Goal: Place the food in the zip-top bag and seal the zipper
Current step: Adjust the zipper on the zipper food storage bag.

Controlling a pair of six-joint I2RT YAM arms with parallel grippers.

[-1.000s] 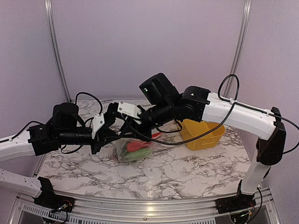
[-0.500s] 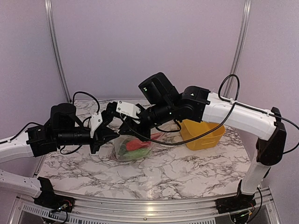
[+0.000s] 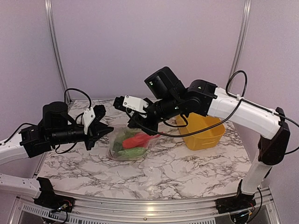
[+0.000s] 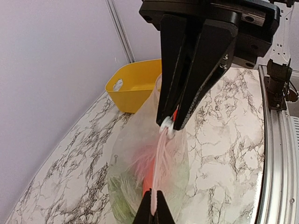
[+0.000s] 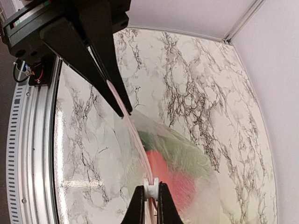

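Food (image 3: pixel 135 140) in bag (image 3: pixel 113 150), basket (image 3: pixel 204 140) right

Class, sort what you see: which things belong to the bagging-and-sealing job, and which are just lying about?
Job: clear crinkly zip-top bag; glossy red and green toy food inside; pale zipper strip; left gripper; right gripper.
Lying about: yellow plastic basket; marbled table.

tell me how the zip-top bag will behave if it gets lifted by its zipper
Probably floppy: the zip-top bag drapes below the zipper, pinched by the left pincer and right pincer. Likely bottom-heavy, since the food sits low.
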